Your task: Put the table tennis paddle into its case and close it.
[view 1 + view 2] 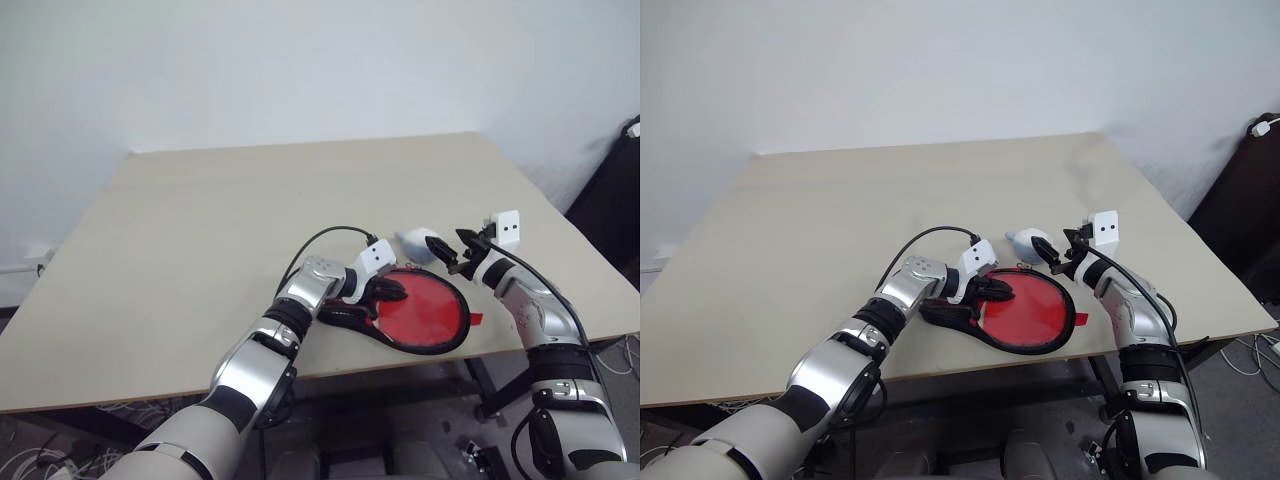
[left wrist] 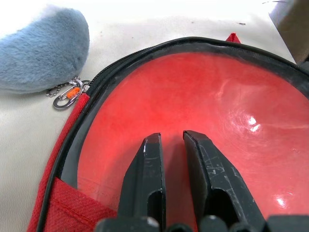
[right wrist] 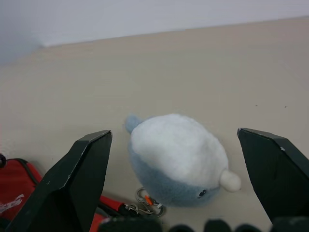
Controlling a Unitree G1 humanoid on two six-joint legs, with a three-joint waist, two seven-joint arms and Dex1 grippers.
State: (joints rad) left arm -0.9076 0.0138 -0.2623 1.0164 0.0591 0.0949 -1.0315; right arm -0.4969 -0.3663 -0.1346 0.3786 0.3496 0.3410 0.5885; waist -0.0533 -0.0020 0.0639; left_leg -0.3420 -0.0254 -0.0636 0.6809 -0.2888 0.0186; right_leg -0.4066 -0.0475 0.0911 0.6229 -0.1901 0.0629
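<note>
Paddle case (image 1: 425,318) lies flat near the front edge of the light wooden table (image 1: 200,230), clear-and-red face up, black zip edging round it. Red disc seen through the clear front reads as the table tennis paddle (image 2: 203,106) inside the case; handle can't be made out. Narrow end of the case points toward the left arm.

Left gripper (image 2: 173,145) rests its tips on the clear front of the case, black fingers (image 2: 147,169) drawn almost together with a thin gap, nothing pinched between them. In the head views this gripper sits over the case's narrow end.

Right gripper (image 3: 174,145) hangs just above the table beyond the case's round end, fingers spread wide, holding nothing. It faces a small grey-blue and white plush toy (image 3: 178,166) lying on the table just past the case. Metal clasp (image 2: 65,96) with an orange bit links the plush to the case's zip edge. Small red tag (image 1: 476,320) sticks out from the case rim on the right-arm side.
</note>
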